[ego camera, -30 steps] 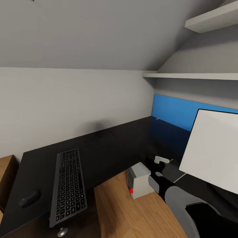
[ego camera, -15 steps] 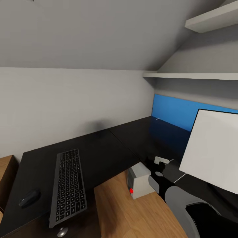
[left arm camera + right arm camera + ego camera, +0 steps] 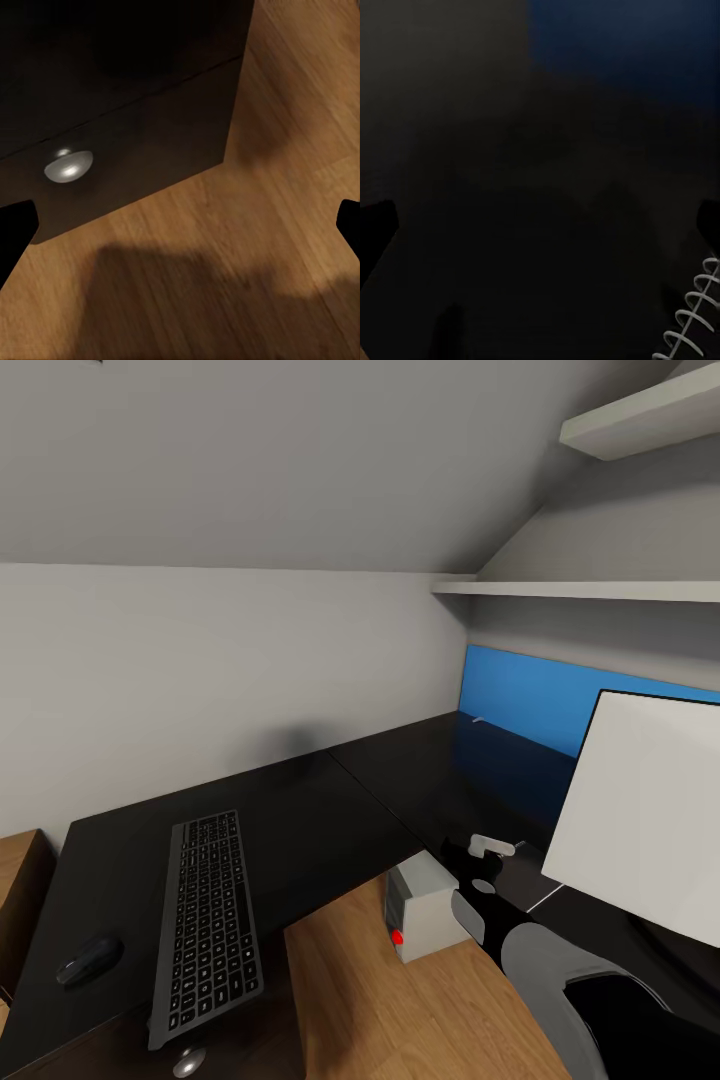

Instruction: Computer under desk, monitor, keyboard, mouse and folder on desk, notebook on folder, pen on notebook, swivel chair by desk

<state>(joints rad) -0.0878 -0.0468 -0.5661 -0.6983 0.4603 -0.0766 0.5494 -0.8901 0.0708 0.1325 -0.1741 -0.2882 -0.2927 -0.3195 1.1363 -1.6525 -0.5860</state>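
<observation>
Lettering: none legible on any item. Slim grey keyboard with dark keys (image 3: 207, 923) lies flat at lower left of head view on the glossy black L-shaped desk (image 3: 320, 820); a dark oval mouse (image 3: 90, 958) sits just beside it. Light grey computer tower with red dot (image 3: 425, 916) stands on wooden floor (image 3: 400, 1010) at the desk's inner corner. White screen of wide monitor (image 3: 645, 810) at right. Right gripper (image 3: 487, 852) hovers over the desk; left gripper (image 3: 180, 225) faces a black drawer with a round silver knob (image 3: 67, 165). Both pairs of fingers spread wide, holding nothing.
</observation>
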